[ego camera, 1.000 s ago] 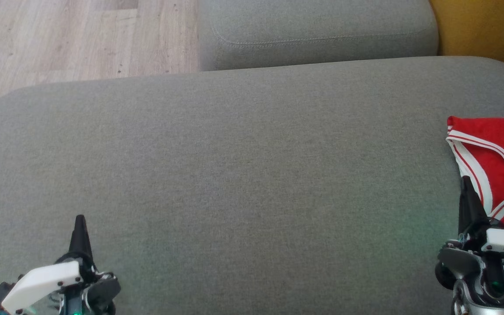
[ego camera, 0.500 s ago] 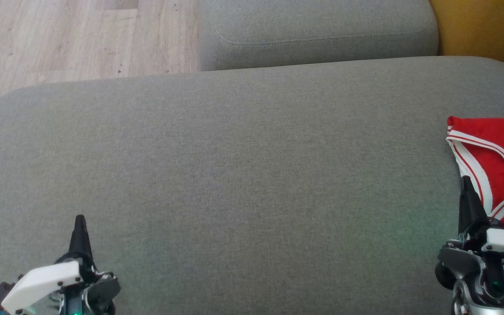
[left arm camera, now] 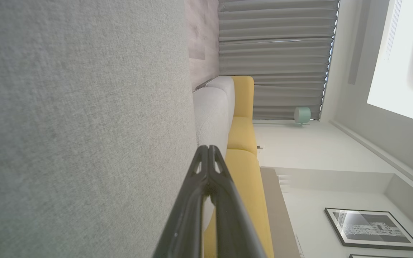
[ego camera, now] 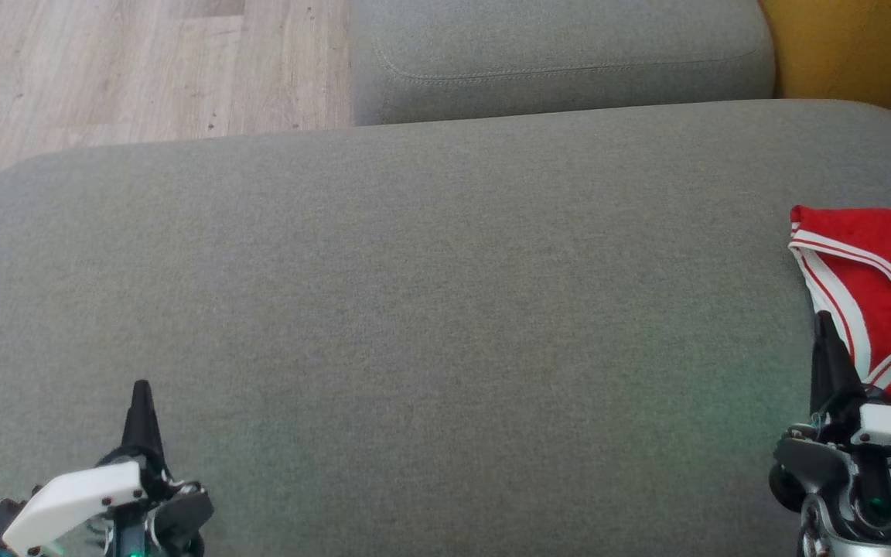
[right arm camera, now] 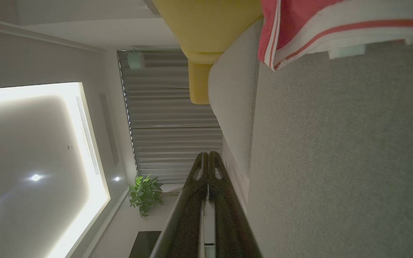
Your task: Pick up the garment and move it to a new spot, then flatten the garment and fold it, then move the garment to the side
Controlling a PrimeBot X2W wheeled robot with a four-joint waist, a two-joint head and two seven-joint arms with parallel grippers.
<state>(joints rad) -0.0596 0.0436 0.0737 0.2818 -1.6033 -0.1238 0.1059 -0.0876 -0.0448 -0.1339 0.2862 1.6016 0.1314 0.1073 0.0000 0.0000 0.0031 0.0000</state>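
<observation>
The left gripper (ego camera: 140,387) and right gripper (ego camera: 821,319) are hanging over the grey cushion (ego camera: 414,309), both empty, 2 fingers pressed together. The red garment (ego camera: 879,271) is lying on the cushion's right side, beside the right gripper. Wrist views are taking in curtains (left arm camera: 274,53) and a yellow sofa (left arm camera: 244,168); the head view is showing wood floor (ego camera: 105,70) past the far-left corner and bare fabric between the grippers.

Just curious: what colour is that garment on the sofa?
Garment: red with white striped trim, best in head view.

On broad grey fabric cushion (ego camera: 414,309), at its right edge: red garment (ego camera: 886,263) with white stripes.
</observation>
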